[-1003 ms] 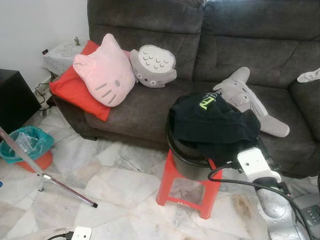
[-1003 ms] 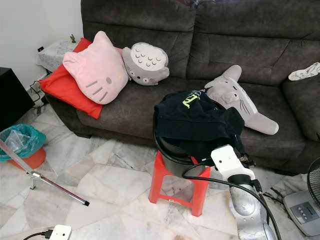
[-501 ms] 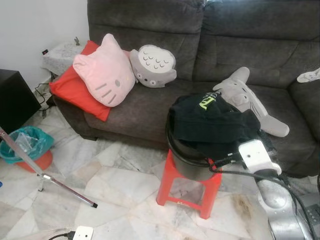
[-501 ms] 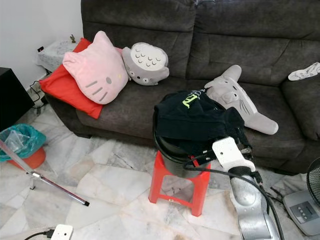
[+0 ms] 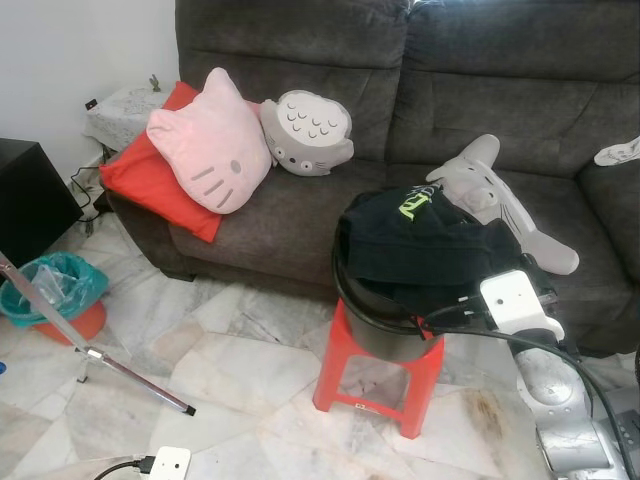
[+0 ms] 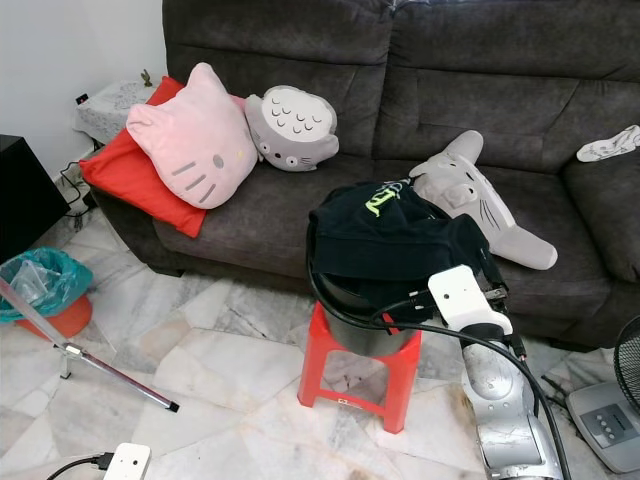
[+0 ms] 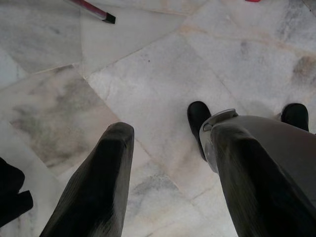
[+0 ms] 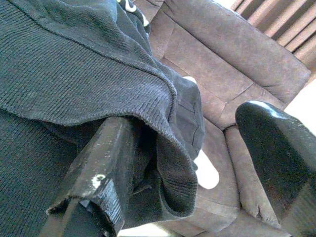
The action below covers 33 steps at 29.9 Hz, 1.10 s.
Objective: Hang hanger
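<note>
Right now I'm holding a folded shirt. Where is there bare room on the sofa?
The free patch is the seat cushion between the pink cat pillow and the grey plush. The left end is crowded with pillows; the black clothes and right gripper crowd the bucket.

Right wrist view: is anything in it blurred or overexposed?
Right wrist view: the black garment is sharp, the knit clear; the near fingers are soft; the top right corner is washed out by bright light. Left eye view: evenly lit and sharp.
</note>
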Available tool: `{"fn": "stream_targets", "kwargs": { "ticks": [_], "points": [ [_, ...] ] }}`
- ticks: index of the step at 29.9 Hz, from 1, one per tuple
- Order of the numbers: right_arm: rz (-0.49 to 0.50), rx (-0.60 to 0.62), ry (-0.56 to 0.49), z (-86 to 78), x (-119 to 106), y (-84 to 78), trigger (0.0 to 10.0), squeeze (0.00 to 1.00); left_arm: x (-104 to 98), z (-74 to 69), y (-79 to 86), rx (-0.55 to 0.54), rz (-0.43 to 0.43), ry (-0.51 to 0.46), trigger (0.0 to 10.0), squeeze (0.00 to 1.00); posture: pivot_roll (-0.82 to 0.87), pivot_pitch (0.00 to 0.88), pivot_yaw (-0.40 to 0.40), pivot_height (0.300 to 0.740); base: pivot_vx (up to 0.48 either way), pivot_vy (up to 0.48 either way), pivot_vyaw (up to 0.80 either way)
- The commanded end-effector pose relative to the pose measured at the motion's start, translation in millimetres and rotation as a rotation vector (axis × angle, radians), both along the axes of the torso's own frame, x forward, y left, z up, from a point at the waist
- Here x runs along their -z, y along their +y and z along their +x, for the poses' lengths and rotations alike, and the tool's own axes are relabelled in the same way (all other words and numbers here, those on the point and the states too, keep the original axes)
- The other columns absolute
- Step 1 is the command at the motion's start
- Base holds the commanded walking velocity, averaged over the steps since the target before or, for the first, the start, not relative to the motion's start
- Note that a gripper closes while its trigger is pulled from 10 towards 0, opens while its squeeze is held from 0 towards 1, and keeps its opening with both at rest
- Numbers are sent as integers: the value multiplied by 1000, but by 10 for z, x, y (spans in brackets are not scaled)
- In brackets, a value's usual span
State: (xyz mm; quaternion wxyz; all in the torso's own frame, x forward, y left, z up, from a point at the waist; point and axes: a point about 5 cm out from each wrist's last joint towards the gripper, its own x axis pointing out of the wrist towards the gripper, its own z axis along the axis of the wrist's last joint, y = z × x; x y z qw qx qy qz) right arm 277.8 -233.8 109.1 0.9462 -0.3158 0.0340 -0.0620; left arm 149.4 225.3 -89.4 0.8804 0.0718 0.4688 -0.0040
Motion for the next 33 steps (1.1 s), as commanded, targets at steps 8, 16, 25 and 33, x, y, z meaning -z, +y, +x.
{"fn": "stream_targets", "kwargs": {
  "ticks": [8, 16, 25, 33],
  "points": [
    [-2, -3, -24, 97, -134, -14, 10000, 0, 34, -118, 62, 3, 21, 44, 10000, 0, -120, 0, 19, 740, 0, 0, 0],
    [-14, 38, 16, 78, -89, -92, 10000, 0, 31, -115, 65, 4, 17, 43, 10000, 0, -120, 0, 18, 740, 0, 0, 0],
    [6, 78, 31, 84, -57, -151, 10000, 0, 27, -92, 52, 7, 18, 38, 10000, 0, -122, 0, 21, 740, 0, 0, 0],
    [19, 47, 49, 183, -52, -97, 10000, 0, 21, -72, 52, 8, 22, 38, 10000, 0, -121, 0, 23, 740, 0, 0, 0]
  ]
}}
